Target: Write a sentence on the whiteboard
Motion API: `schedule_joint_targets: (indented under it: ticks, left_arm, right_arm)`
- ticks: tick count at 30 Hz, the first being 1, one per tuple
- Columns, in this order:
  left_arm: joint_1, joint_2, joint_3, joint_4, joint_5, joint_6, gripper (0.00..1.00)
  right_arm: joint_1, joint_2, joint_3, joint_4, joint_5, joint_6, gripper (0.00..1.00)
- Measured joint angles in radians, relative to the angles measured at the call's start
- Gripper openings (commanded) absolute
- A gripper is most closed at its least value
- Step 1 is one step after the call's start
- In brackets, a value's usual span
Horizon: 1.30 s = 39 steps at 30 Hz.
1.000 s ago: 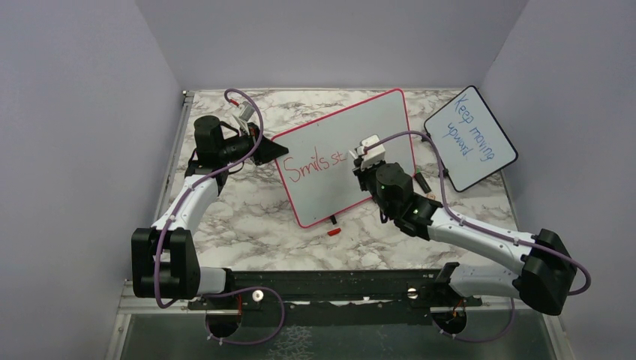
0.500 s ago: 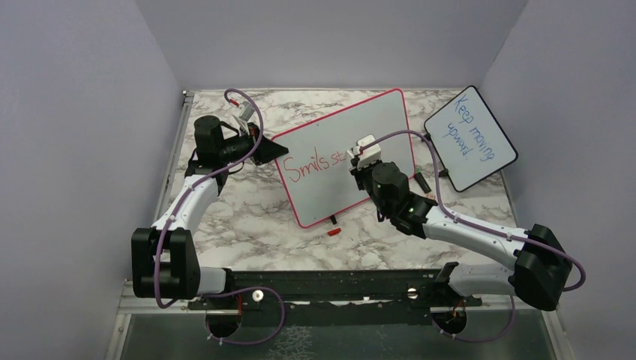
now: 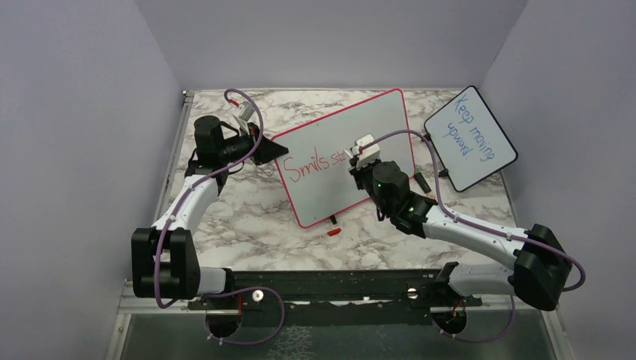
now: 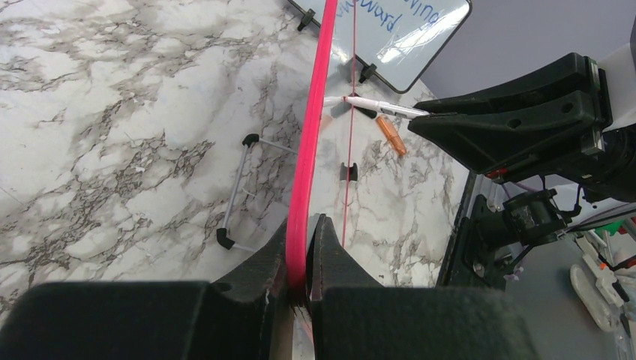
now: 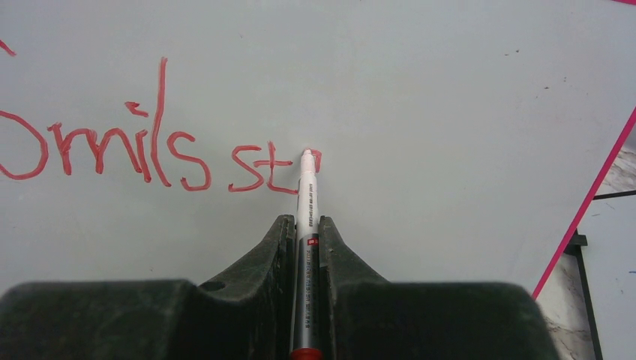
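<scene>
The whiteboard (image 3: 375, 124) with a red-pink frame stands tilted at the middle of the table. The sentence (image 3: 315, 163) on it reads "Smils st" in red, with a new stroke starting beside the "t" (image 5: 259, 172). My left gripper (image 3: 271, 150) is shut on the board's left frame edge (image 4: 309, 150). My right gripper (image 3: 355, 155) is shut on a white and grey marker (image 5: 305, 217). The marker's tip touches the board just right of the "t".
A smaller black-framed board (image 3: 470, 136) with blue writing "Keep moving upward" stands at the back right. A red marker cap (image 3: 334, 232) lies on the marble table (image 3: 247, 217) in front of the whiteboard. An orange cap (image 4: 391, 133) lies to the right of it and a wire stand (image 4: 238, 196) behind it.
My right gripper has shifted slightly left with the marker against the board. The left arm has not moved.
</scene>
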<state>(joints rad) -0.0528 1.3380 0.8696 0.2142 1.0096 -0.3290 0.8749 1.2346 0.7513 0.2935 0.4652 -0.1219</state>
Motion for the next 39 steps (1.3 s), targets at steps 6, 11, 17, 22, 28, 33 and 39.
schedule_joint_targets:
  ticks: [6, 11, 17, 22, 28, 33, 39]
  left_arm:
    - [0.000, 0.000, 0.000, 0.000, 0.000, 0.000, 0.00]
    - [0.000, 0.000, 0.000, 0.000, 0.000, 0.000, 0.00]
    - [-0.001, -0.001, 0.000, 0.000, 0.000, 0.000, 0.00]
    - [-0.001, -0.001, 0.000, 0.000, 0.000, 0.000, 0.00]
    - [-0.001, -0.002, 0.000, 0.000, 0.000, 0.000, 0.00]
    - [-0.002, -0.002, 0.000, 0.000, 0.000, 0.000, 0.00]
    - [-0.002, -0.002, 0.000, 0.000, 0.000, 0.000, 0.00]
  right_arm:
    - [0.000, -0.008, 0.000, -0.015, -0.021, 0.002, 0.01]
    - [0.000, -0.021, 0.000, -0.061, -0.032, 0.017, 0.01]
    - [0.000, -0.030, -0.001, -0.093, -0.034, 0.021, 0.01]
    - [0.000, -0.031, -0.001, -0.106, -0.027, 0.020, 0.01]
    - [0.000, -0.031, -0.001, -0.108, 0.002, 0.016, 0.01]
    - [-0.006, -0.031, -0.001, -0.104, 0.020, 0.015, 0.01]
    - [-0.011, -0.031, -0.001, -0.073, 0.021, 0.000, 0.01]
